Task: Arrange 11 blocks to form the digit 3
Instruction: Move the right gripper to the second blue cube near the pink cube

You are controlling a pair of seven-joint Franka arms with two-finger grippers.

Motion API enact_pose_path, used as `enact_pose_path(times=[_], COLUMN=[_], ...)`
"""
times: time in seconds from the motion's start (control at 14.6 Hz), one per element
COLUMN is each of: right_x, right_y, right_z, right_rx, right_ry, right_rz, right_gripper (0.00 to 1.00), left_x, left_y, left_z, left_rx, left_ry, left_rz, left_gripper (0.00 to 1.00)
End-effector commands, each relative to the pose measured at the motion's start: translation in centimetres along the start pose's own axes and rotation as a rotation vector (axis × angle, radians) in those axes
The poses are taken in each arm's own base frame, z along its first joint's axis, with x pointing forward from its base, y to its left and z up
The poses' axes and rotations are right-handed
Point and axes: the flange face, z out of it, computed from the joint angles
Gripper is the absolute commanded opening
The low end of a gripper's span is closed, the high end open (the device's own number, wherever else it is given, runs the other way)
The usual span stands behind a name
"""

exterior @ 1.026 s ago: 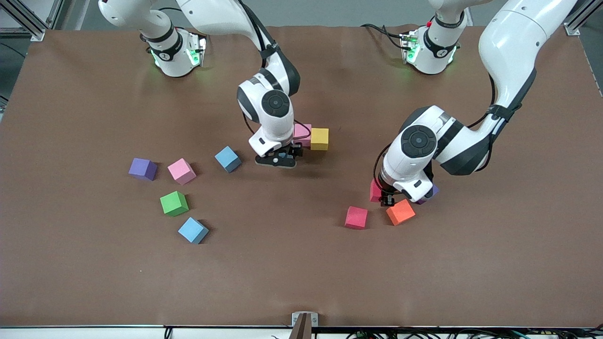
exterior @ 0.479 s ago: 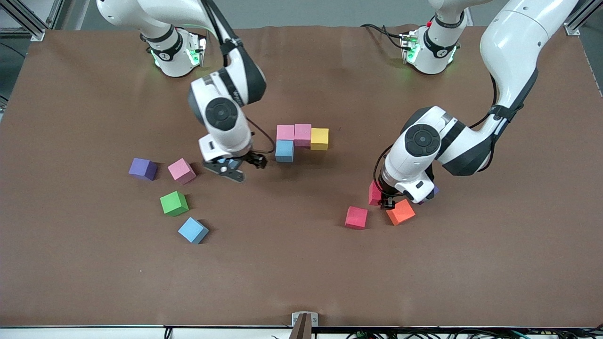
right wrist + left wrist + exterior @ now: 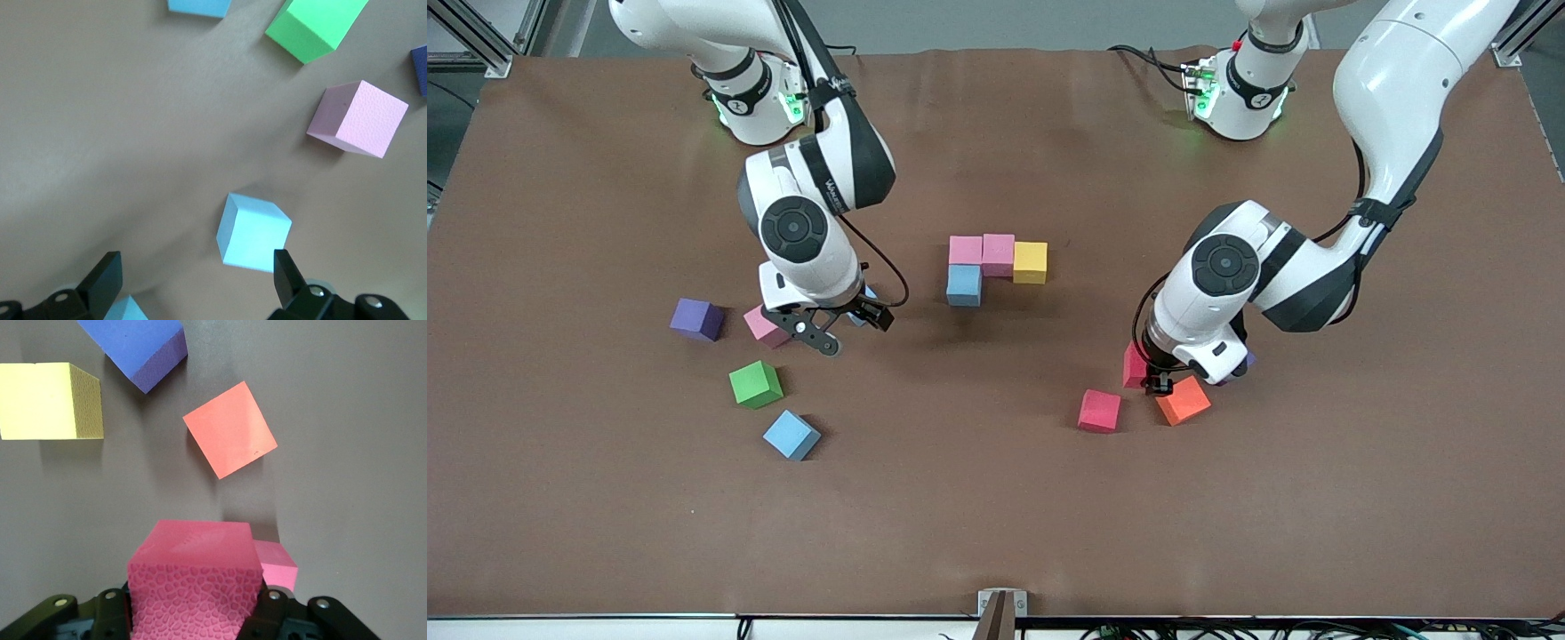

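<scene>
A partial figure lies mid-table: two pink blocks (image 3: pixel 965 250) (image 3: pixel 998 253), a yellow block (image 3: pixel 1030 262) and a light blue block (image 3: pixel 963 285), all touching. My right gripper (image 3: pixel 843 323) (image 3: pixel 195 280) hangs open over a loose light blue block (image 3: pixel 253 232), beside a pink block (image 3: pixel 761 325). My left gripper (image 3: pixel 1158 380) is shut on a red block (image 3: pixel 1135 364) (image 3: pixel 193 577). Around it lie another red block (image 3: pixel 1099 410), an orange block (image 3: pixel 1184 400) and a purple block (image 3: pixel 1246 360) that the arm mostly hides.
Toward the right arm's end lie loose blocks: purple (image 3: pixel 696 318), green (image 3: pixel 755 384) and light blue (image 3: pixel 791 435). Bare brown table (image 3: pixel 978 507) stretches toward the front camera. A small bracket (image 3: pixel 1001 606) sits at the table's front edge.
My right arm swung away from the figure toward its own end, uncovering the figure's light blue block, and now hangs over the loose light blue one. The left arm has not moved.
</scene>
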Motion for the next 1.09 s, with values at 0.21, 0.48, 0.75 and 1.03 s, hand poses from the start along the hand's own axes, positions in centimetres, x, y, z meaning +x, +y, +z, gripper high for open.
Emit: enact_pose_path(times=[0.21,0.48,0.75,1.03], right_x=[-0.7,-1.1,-2.2,-3.7], right_y=[6.8,8.4,8.4,7.1], right_z=[3.5,7.4,9.5,11.6], right_rx=[0.061,0.125,0.108,0.11], right_ry=[-0.012,0.038,0.027,0.018], right_rz=[0.117,0.165,0.172,0.183], right_gripper=[1.0,1.0,1.0,0.98], left_x=[-0.2,-0.2,0.0,0.1], left_y=[-0.4,-0.4,-0.4,-0.4], left_z=[0.4,0.4,0.6,0.5], left_rx=[0.0,0.001,0.002,0.001], left_ry=[0.002,0.002,0.004,0.005], left_rz=[-0.004,-0.002,-0.003,-0.003], left_gripper=[0.47,0.47,0.47,0.47])
